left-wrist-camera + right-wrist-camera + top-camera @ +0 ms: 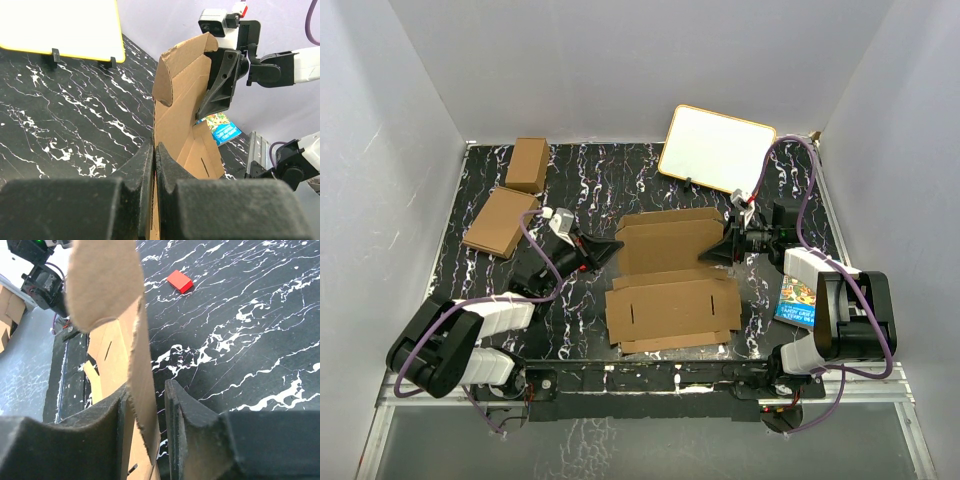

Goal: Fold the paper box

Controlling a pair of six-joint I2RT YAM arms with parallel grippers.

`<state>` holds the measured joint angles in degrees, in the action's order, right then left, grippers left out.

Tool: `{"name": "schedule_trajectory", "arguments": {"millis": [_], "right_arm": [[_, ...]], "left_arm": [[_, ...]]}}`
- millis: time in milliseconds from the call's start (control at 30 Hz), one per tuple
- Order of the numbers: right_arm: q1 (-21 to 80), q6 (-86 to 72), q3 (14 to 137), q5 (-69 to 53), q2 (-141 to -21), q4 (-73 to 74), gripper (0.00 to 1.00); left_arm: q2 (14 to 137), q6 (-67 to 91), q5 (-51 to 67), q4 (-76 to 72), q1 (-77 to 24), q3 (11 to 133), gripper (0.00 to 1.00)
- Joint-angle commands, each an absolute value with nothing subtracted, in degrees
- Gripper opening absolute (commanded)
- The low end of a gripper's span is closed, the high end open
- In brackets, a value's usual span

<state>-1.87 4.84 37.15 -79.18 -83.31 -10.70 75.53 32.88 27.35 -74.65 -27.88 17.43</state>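
From above, a black tabletop (570, 180) veined with white sits inside plain pale walls (620, 60). The paper box (670, 310) lies at the tabletop's middle, its long axis running left to right. Its near half lies flat, and its far panel is raised between the left gripper (608, 248) and the right gripper (725, 248). A brown carton (528, 163) and a flatter carton (500, 222) rest at the back left. A yellow-framed whiteboard (718, 148) leans at the back right.

At the left wrist, the paper box (180, 115) has its raised panel standing on edge, running away towards the right gripper (220, 85). The left gripper (154, 150) has its jaws pressed together on the panel's near end.

At the right wrist, the right gripper (147, 387) straddles the panel edge of the paper box (135, 340). Its jaws are spread: one lies against the card, and a thin gap shows at the other. A small red block (180, 281) lies on the tabletop beyond.
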Motion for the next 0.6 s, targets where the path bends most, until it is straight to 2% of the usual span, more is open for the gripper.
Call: {"name": "schedule_trajectory", "arguments": {"millis": [0, 133, 333, 400, 500, 567], "right_arm": [[-1.49, 10.03, 38.47, -83.81, -81.06, -11.27, 0.28], [-1.49, 13.13, 39.53, -83.89, -80.79, -7.39, 0.08], [-1.49, 22.75, 43.68, -83.08, -80.07, 5.1, 0.08], [-1.49, 28.67, 45.86, -82.68, -80.3, 12.17, 0.08], [-1.49, 37.39, 49.14, -81.61, -80.5, 22.21, 0.08], [-1.49, 41.18, 50.79, -80.51, -80.53, 26.91, 0.08]], "left_arm": [[73.37, 33.31, 26.43, -78.4, -28.04, 16.79, 0.0], [73.49, 33.31, 26.59, -78.24, -27.99, 16.84, 0.0], [72.75, 32.84, 28.07, -74.58, -27.97, 17.65, 0.0], [71.46, 32.83, 28.78, -70.72, -27.49, 18.38, 0.17], [68.25, 33.53, 33.41, -59.23, -24.61, 21.59, 0.54], [66.34, 33.53, 37.48, -50.19, -21.8, 24.5, 0.72]]}}
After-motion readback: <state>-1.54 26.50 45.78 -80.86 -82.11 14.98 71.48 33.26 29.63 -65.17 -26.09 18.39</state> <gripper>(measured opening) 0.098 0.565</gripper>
